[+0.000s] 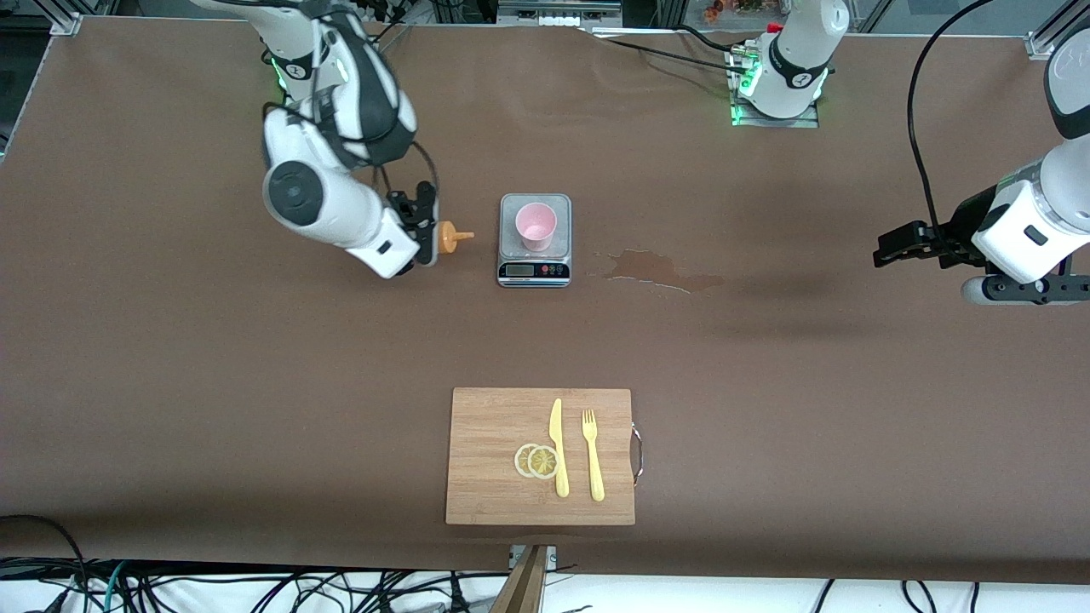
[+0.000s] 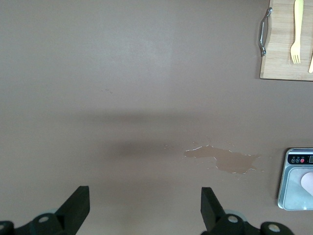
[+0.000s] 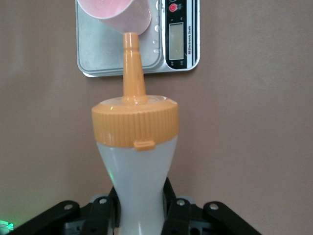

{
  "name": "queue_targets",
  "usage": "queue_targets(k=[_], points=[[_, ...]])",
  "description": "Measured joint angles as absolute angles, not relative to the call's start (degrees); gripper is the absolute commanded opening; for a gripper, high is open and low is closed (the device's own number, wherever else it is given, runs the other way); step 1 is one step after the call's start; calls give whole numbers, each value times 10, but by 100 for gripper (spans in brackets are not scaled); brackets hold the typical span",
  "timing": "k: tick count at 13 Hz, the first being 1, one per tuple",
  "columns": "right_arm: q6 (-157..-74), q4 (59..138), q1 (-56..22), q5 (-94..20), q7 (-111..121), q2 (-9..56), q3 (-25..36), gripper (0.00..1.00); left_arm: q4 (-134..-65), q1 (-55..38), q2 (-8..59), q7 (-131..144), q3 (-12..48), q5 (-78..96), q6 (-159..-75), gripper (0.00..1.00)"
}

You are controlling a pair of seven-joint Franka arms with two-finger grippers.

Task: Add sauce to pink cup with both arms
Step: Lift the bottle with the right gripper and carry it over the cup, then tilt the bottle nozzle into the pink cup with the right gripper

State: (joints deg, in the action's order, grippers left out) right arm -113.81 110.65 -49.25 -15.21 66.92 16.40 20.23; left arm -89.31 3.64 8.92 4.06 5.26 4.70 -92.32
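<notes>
Three arms in my front view. Starting at the right arm's end of the table: right gripper (image 1: 423, 228) is clamped on the sauce bottle (image 1: 444, 237), which it holds on its side above the table, orange nozzle aimed at the scale (image 1: 534, 271). On the right wrist view I see both fingers (image 3: 177, 215) pinching the whitish waist of the bottle, with the nozzle tip lined up toward the pink cup (image 3: 117, 13); tip is short of the cup in the front view, a gap of bare table between them.

Pink cup stands upright on the scale's platform, mid-table, display edge of the scale facing the front camera. Just beside the scale, toward the left arm's end, a wet spill patch (image 1: 660, 271) sits on the brown table (image 1: 170, 383).

Nearer the front camera: wooden cutting board (image 1: 494, 477) with two lemon slices (image 1: 537, 461), a yellow knife (image 1: 558, 447) and a yellow fork (image 1: 593, 455) lying on it, metal handle on one edge.

Left gripper (image 1: 903, 247) waits over bare table at the left arm's end, well apart from the scale, fingers (image 2: 78, 208) spread wide with nothing between them.
</notes>
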Motion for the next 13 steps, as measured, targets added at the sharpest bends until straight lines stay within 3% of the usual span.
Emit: queue_targets(k=[13], points=[[-1129, 1100, -683, 149, 326, 170, 200, 16, -893, 36, 89, 41, 53, 47, -923, 100]])
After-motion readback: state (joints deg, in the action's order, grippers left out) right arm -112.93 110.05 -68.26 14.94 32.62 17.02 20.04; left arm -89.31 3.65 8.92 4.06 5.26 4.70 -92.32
